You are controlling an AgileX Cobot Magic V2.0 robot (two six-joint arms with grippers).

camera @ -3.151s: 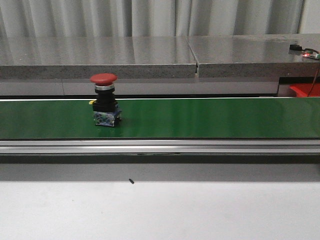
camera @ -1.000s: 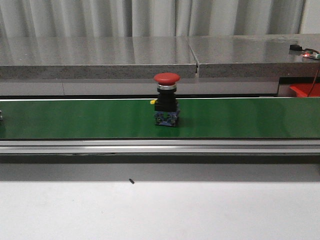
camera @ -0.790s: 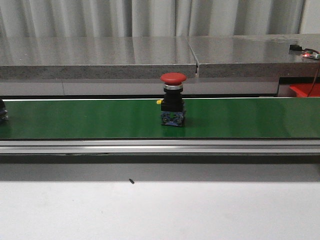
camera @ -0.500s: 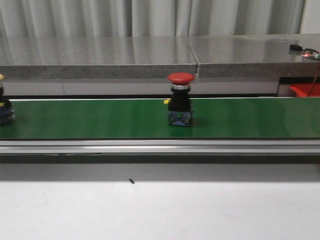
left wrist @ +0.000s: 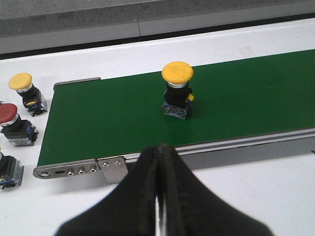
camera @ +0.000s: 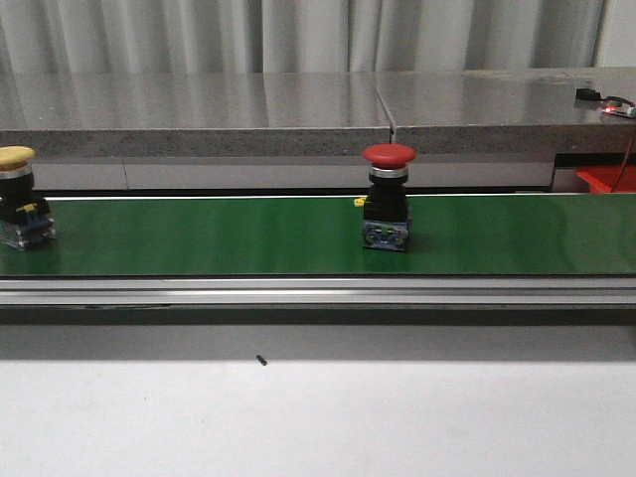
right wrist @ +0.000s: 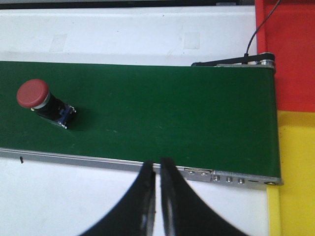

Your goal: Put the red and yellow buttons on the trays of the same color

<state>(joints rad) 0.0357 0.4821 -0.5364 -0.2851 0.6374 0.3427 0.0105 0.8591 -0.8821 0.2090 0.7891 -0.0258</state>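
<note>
Nearest to the robot, the left gripper (left wrist: pixel 158 169) has its fingers pressed together and holds nothing. The right gripper (right wrist: pixel 157 177) is almost closed, with only a thin gap, and is also empty. Both hang over the white table (camera: pixel 318 417) on the near side of the green belt (camera: pixel 248 238).

On the belt, the red button (camera: pixel 388 196) stands upright near the middle, and the yellow button (camera: pixel 18 204) stands upright close to the belt's left end. Past the belt's right end lie the red tray (right wrist: pixel 290 49) and the yellow tray (right wrist: pixel 295 167), side by side. Beside the belt's left end, more spare buttons (left wrist: pixel 22 113) wait on the table.

The red button seems the first to take, and the right arm is closer to it. The gripper should open wide before it goes down, come from above, and close on the black body under the cap, not on the round cap, which may slip. If the belt is running, it should aim a little ahead of the button.
</note>
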